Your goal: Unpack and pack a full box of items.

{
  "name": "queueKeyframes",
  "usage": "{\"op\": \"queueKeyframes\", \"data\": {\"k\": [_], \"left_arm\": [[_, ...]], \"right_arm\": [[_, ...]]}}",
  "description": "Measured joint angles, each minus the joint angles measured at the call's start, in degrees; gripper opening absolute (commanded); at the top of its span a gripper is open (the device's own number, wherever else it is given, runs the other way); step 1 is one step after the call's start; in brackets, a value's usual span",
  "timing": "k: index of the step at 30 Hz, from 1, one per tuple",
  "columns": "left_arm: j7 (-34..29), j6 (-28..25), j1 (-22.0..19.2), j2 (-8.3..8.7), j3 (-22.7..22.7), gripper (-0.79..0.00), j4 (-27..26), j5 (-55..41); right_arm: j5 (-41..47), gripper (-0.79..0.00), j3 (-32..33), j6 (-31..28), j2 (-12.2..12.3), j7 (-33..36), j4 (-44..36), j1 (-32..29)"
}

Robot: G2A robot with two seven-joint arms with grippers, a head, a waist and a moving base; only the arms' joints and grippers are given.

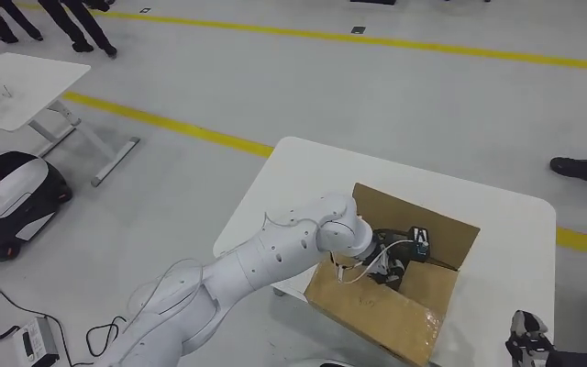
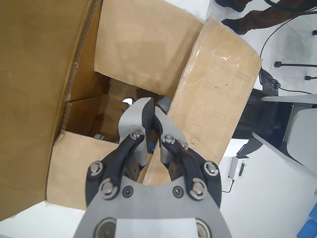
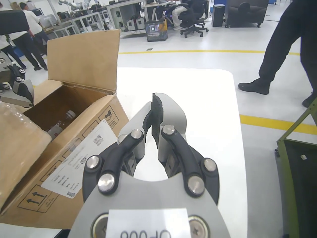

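Note:
An open cardboard box [image 1: 381,312] stands on the white table [image 1: 303,174] with its flaps up. My left gripper [image 2: 151,105] hangs inside the box's opening, shut, with nothing seen between its fingertips. Below it a wrench head [image 2: 127,102] lies on the box floor, and something blue shows through the gap lower down. From above, the left gripper [image 1: 396,264] is beside its own dark wrist camera. My right gripper [image 3: 154,102] is shut and empty over the bare table [image 3: 198,87], beside the box [image 3: 49,164]. A clear bottle [image 3: 66,116] lies inside the box.
A taped flap [image 2: 218,75] leans outward next to the left gripper, and a tall flap [image 3: 81,58] stands at the far side. A person's legs [image 3: 279,50] stand close to the table's far corner. A green-framed cart [image 3: 297,162] is off the table's edge.

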Motion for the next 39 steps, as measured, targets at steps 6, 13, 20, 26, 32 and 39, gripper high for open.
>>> {"op": "queueKeyframes", "data": {"k": [6,13,20,26,32,39], "left_arm": [[4.15,1.51,1.64,1.04,-2.85,0.000,-5.18,3.61],[11.46,6.72,9.82,4.36,-11.71,0.000,-14.87,12.62],[14.03,10.54,20.93,7.25,-19.87,0.000,-25.10,18.45],[17.48,15.29,27.71,8.35,-24.05,0.000,-31.59,23.18],[17.61,15.40,27.82,8.35,-24.09,0.000,-31.62,23.18],[17.61,15.40,27.83,8.35,-24.09,0.000,-31.62,23.18]], "right_arm": [[1.39,-0.462,1.98,-7.84,0.70,4.19,-3.50,-1.90],[-1.94,-0.009,3.77,-18.49,1.78,6.52,-5.15,-3.45],[-4.50,0.000,4.70,-21.51,2.25,7.63,-5.97,-3.50],[-4.45,0.000,4.68,-21.49,2.25,7.60,-5.95,-3.50],[2.03,0.000,3.73,-26.44,2.66,12.59,-6.18,-1.89],[17.71,0.000,1.12,-35.14,4.05,30.16,-4.89,2.40]]}}
